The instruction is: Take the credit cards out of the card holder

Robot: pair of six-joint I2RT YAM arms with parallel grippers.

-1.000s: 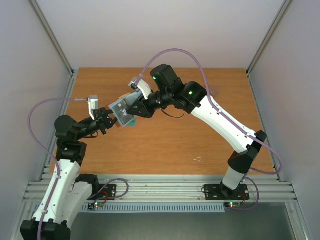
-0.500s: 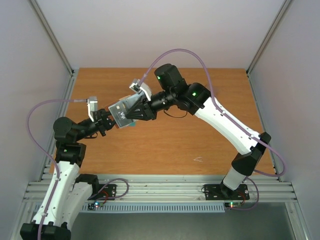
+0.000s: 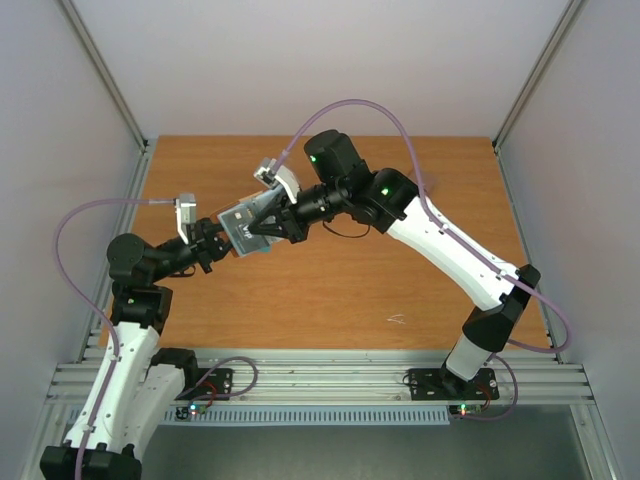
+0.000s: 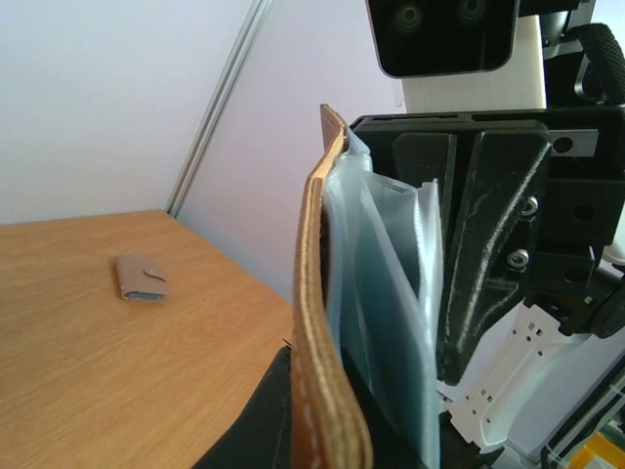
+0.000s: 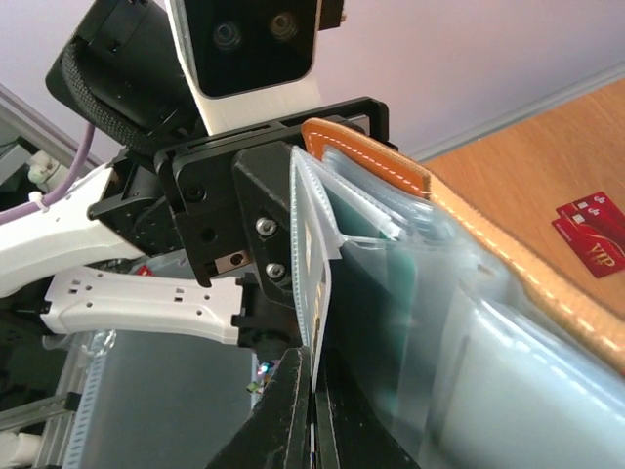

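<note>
The holder (image 3: 243,218) hangs in the air over the left-centre of the table (image 3: 350,290), caught between both arms. Its leather cover is clamped in the closed left gripper (image 3: 214,240), and the clear sleeves fan away from it toward the right gripper (image 3: 260,229), which faces it head-on. The right jaws are pinched tight on one thin pale leaf (image 5: 314,283) (card or bare sleeve, I cannot tell). A teal card (image 5: 366,293) sits one sleeve deeper, beside the fingers and not between them. Judging by this, the sleeves run lengthwise from left gripper to right, so any pull should go straight back along the right arm's own line. Red cards (image 5: 589,230) lie on the table.
</note>
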